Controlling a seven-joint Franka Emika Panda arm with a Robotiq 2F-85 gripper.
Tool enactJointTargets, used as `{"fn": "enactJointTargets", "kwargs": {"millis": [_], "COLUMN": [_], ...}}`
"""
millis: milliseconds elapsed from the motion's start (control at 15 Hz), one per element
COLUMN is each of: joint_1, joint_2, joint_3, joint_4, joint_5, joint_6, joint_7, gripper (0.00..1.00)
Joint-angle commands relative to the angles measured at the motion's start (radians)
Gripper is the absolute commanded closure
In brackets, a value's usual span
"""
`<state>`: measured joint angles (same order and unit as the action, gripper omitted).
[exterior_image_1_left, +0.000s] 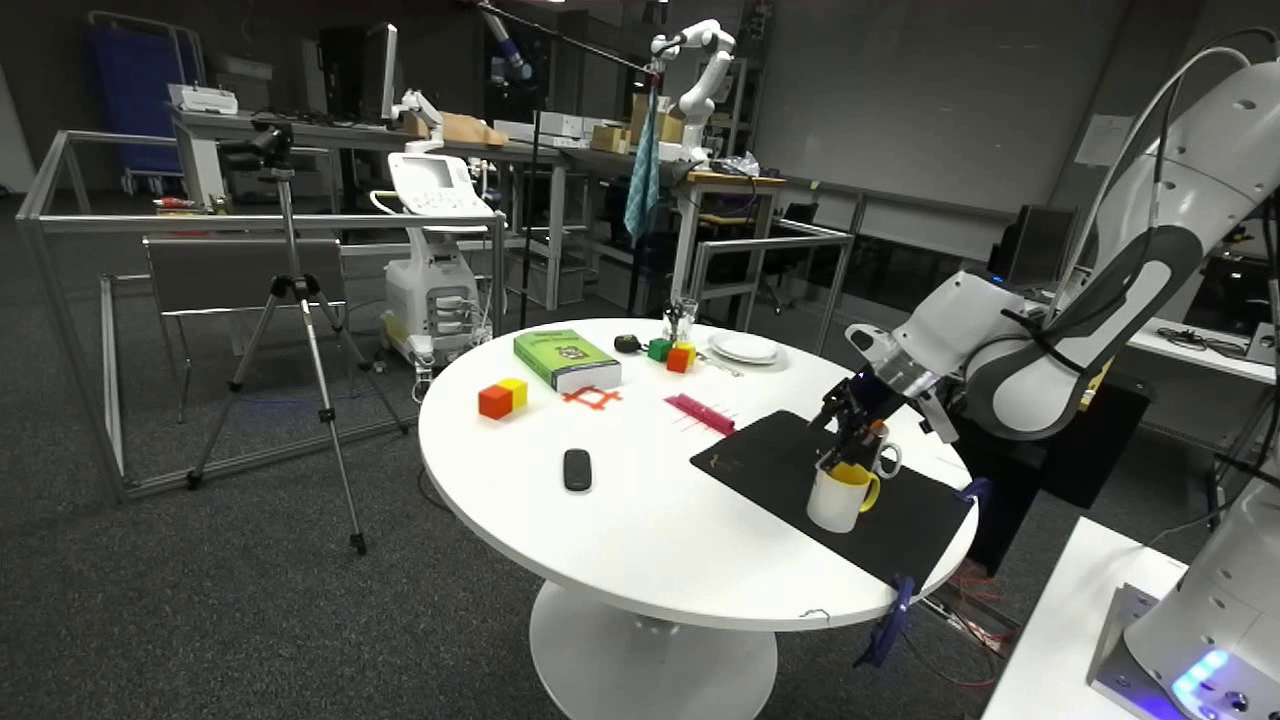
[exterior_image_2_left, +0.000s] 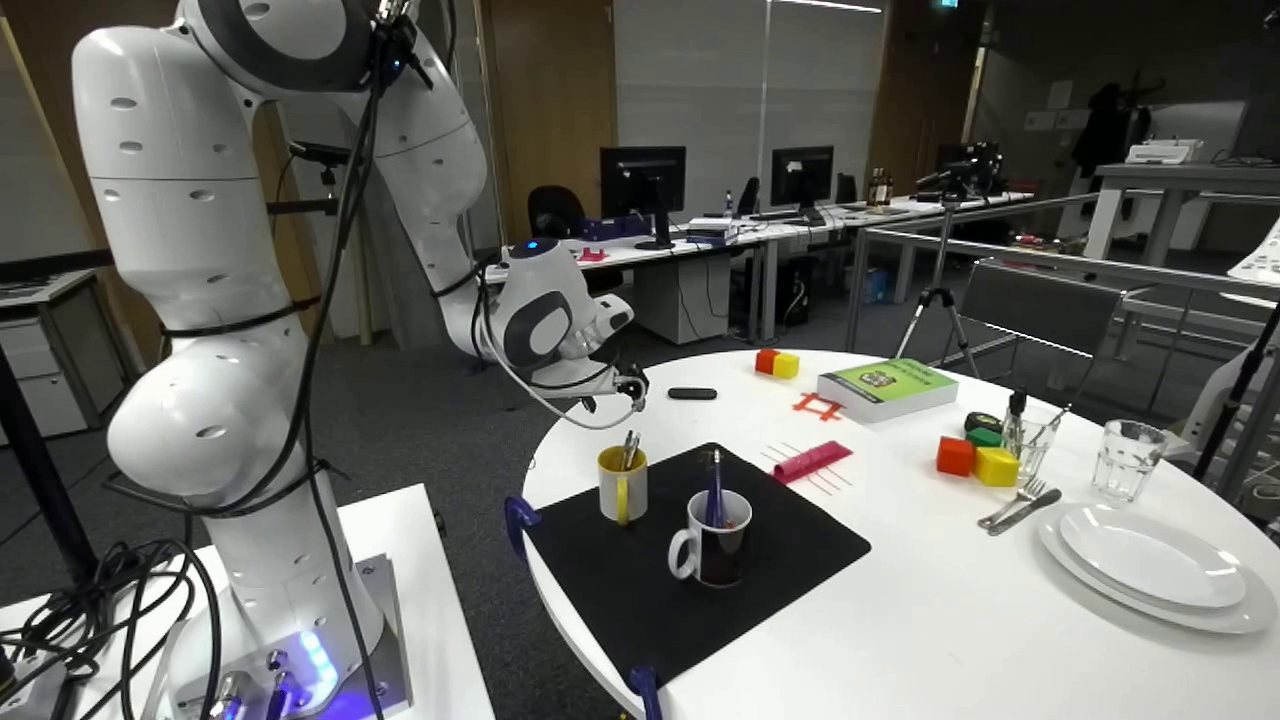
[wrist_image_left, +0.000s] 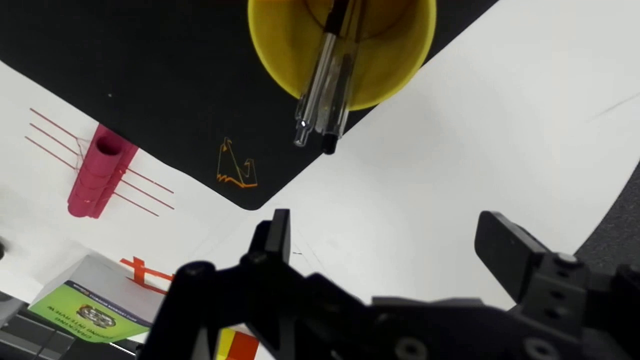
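My gripper (wrist_image_left: 382, 220) is open, its black fingers (wrist_image_left: 507, 250) wide apart and nothing between them. It hangs above the mat beside a white mug with a yellow inside and yellow handle (exterior_image_2_left: 622, 500). Two clear pens with dark parts (wrist_image_left: 320, 90) lean in that mug, tops sticking out over the rim. The mug (exterior_image_1_left: 833, 503) stands upright on a black mat (exterior_image_2_left: 790, 545). Near it stands a white and dark mug (exterior_image_2_left: 722, 550) holding a blue pen-like thing (exterior_image_2_left: 716, 495). In an exterior view the gripper (exterior_image_1_left: 845, 420) partly hides this second mug, whose white handle (exterior_image_1_left: 888, 461) shows.
Blue clamps (exterior_image_2_left: 518, 522) grip the mat at the table edge. Beyond the mat lie a pink holder (exterior_image_2_left: 810, 461), a black oblong object (exterior_image_1_left: 577, 469), a green book (exterior_image_1_left: 567, 358), coloured cubes (exterior_image_2_left: 955, 456) and an orange frame (exterior_image_1_left: 592, 397). Plates (exterior_image_2_left: 1150, 560), cutlery and glasses (exterior_image_2_left: 1127, 460) stand farther off.
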<state>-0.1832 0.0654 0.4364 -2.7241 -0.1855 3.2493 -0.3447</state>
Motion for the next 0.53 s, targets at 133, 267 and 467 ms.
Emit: {"fn": "enactJointTargets", "kwargs": {"millis": [133, 267, 467], "joint_1": [-0.091, -0.116, -0.154], "joint_2": [-0.045, -0.029, -0.002], "joint_3": [0.082, 0.104, 0.145], "joint_4": [-0.043, -0.04, -0.036], "joint_5": [0.043, 0.033, 0.023], "joint_6": [0.025, 0.025, 0.026], "joint_7": [0.109, 0.131, 0.149], "gripper": [0.0, 0.0, 0.0]}}
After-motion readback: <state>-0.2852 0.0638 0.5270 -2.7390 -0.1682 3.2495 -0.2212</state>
